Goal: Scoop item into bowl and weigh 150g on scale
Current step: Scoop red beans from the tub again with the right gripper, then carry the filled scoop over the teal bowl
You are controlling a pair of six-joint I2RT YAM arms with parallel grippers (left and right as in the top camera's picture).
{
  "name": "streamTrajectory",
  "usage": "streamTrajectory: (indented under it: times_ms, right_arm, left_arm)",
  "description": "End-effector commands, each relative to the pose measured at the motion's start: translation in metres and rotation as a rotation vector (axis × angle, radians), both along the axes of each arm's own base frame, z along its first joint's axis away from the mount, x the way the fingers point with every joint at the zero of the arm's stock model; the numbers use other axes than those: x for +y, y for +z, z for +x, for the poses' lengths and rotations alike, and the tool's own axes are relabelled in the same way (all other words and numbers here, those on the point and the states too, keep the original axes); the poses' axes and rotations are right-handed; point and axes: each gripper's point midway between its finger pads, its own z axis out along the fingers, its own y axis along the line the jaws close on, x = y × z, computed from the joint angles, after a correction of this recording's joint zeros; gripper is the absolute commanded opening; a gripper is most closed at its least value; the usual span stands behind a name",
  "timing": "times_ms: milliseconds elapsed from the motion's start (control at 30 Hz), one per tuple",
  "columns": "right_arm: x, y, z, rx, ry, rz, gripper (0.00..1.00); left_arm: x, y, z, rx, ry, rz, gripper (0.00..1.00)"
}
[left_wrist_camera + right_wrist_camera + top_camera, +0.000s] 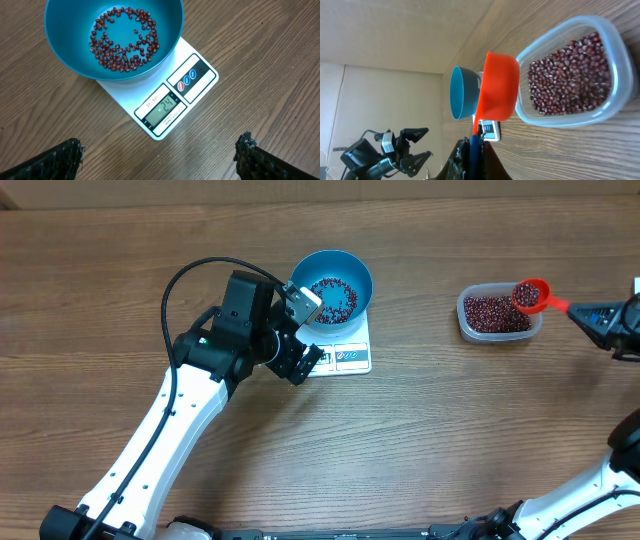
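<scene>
Wooden worktop: bowl with beans on scale; left hand released nearby; right hand grasps filled scoop over tub's edge.

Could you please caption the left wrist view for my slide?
Blue bowl holding red beans sits on the white scale; left fingers open.

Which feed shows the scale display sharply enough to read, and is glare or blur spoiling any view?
Left wrist: scale display sharp and legible, no glare. Overhead: evenly lit with soft shadows, but the display is too small to read. Right wrist: picture turned sideways; scoop and tub sharp, bowl behind them slightly softer.
</scene>
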Motion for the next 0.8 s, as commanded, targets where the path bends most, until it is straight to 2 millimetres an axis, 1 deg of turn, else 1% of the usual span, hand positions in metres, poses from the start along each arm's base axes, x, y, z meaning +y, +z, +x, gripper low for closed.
streamTrajectory:
  times_ms: [0,167,233,433,633,767]
  right_arm:
    - [0.008,0.004,0.006,-0.031,0.01,0.026,0.04]
    - [0.018,0.008,0.009,-0.056,0.033,0.04,0.04]
    - [0.028,0.016,0.011,-0.096,0.054,0.059,0.04]
    - [0.05,0.019,0.018,-0.105,0.106,0.075,0.04]
    - [0.09,0.019,0.025,-0.112,0.21,0.075,0.04]
    - [0.125,0.018,0.029,-0.124,0.303,0.07,0.04]
  left_arm:
    - [0.0,0.009,0.005,-0.028,0.003,-0.004,1.0]
    - [0.0,0.009,0.005,-0.028,0.003,-0.004,1.0]
    - [0.0,0.009,0.005,-0.028,0.003,-0.004,1.0]
    - [0.0,0.009,0.005,-0.028,0.003,-0.004,1.0]
    - [0.0,0.009,0.005,-0.028,0.003,-0.004,1.0]
    - [0.0,0.009,0.005,-0.028,0.003,-0.004,1.0]
